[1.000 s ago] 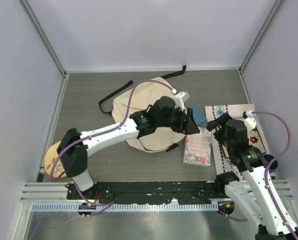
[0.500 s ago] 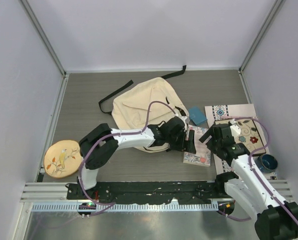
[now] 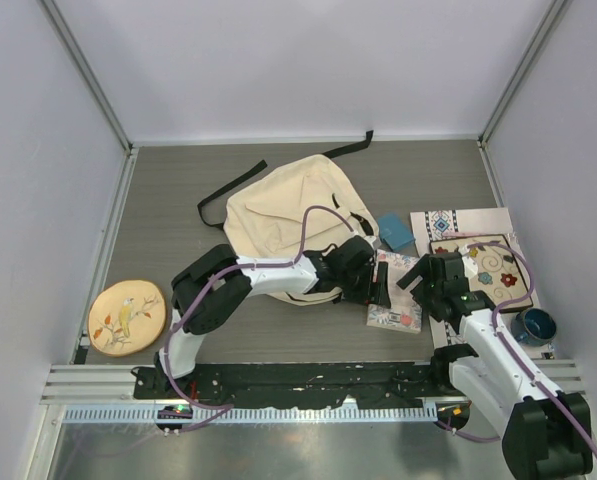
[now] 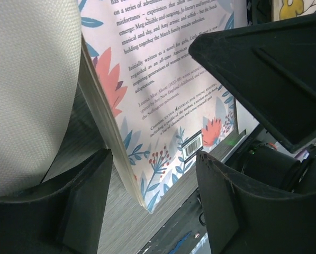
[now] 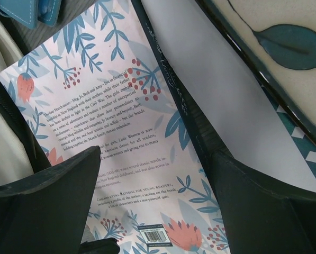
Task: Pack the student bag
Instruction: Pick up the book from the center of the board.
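**A:** Both arms have closed in on the book (image 3: pixel 396 300) over the last second. Left came off the bag (image 3: pixel 283 210) down to the book's left edge, and right swung in from the mat (image 3: pixel 448 222).

**B:** Pincers?

**A:** Left pincer (image 3: pixel 380 290) is spread, with a finger on either side of the book's left edge, not clamped. Right pincer (image 3: pixel 414 280) is wide open over the cover, holding nothing.

**B:** Bag?

**A:** Middle of the tabletop, towards the far edge, lying flat. Its near right side is just beside the book. Can't tell if the zip is open.

**B:** Step?

**A:** I'd say picking up the book for packing. Next, left needs to close on that edge while right steadies the far side, then lift towards the bag.

**B:** Count?

**A:** One bag and one book. One blue pouch (image 3: pixel 395 232) just beyond the book. One mat along the right edge with one patterned tray (image 3: pixel 483 262) on it. One blue mug (image 3: pixel 533 325) by the near right corner. One round plate (image 3: pixel 126 315) by the near left corner.
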You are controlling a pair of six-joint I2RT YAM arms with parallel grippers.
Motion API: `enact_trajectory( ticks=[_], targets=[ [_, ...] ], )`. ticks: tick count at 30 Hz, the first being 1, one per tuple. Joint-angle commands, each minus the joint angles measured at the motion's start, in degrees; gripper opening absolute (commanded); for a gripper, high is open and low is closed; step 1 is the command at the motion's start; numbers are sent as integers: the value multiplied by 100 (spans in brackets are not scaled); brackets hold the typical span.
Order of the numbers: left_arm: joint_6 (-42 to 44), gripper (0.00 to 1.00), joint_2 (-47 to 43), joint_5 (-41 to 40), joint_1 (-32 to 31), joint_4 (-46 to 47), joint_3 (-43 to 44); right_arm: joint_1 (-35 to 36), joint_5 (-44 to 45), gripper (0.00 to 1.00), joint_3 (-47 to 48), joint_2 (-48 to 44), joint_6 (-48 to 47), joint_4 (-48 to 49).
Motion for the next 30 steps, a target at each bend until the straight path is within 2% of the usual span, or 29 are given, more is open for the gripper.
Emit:
enact_trajectory(
  ticks=[1,8,10,12,14,15,16,17,18,20,24,26,30],
  targets=[
    [-77,66,-155,62,-31,369,182,-18,-400,89,-67,-80,-39,465],
    [-121,49,-295,151,-31,501,243,-18,-778,90,-207,-115,146,659],
    [-121,41,-304,159,-31,501,261,-18,-804,90,-216,-141,163,650],
    [-121,28,-322,185,-31,536,261,-27,-831,90,-216,-159,146,650],
    [-156,27,-313,212,-31,536,270,-18,-848,89,-234,-176,146,650],
    [-164,22,-313,230,-31,536,261,-27,-857,90,-225,-185,146,659],
    [-191,21,-322,247,-31,693,226,-27,-866,89,-251,-185,146,650],
    [-208,25,-339,247,-31,756,200,-27,-875,90,-243,-185,146,659],
    [-243,34,-357,265,-31,834,182,-18,-883,90,-251,-194,146,659],
    [-244,45,-357,282,-31,844,191,-18,-901,90,-260,-194,146,676],
    [-349,53,-331,388,-31,1063,147,-18,-936,90,-269,-220,146,677],
    [-367,53,-305,423,-31,1099,147,-18,-954,89,-269,-229,146,676],
    [-410,35,-296,519,-31,1291,103,-18,-980,90,-287,-238,128,676]
  ],
)
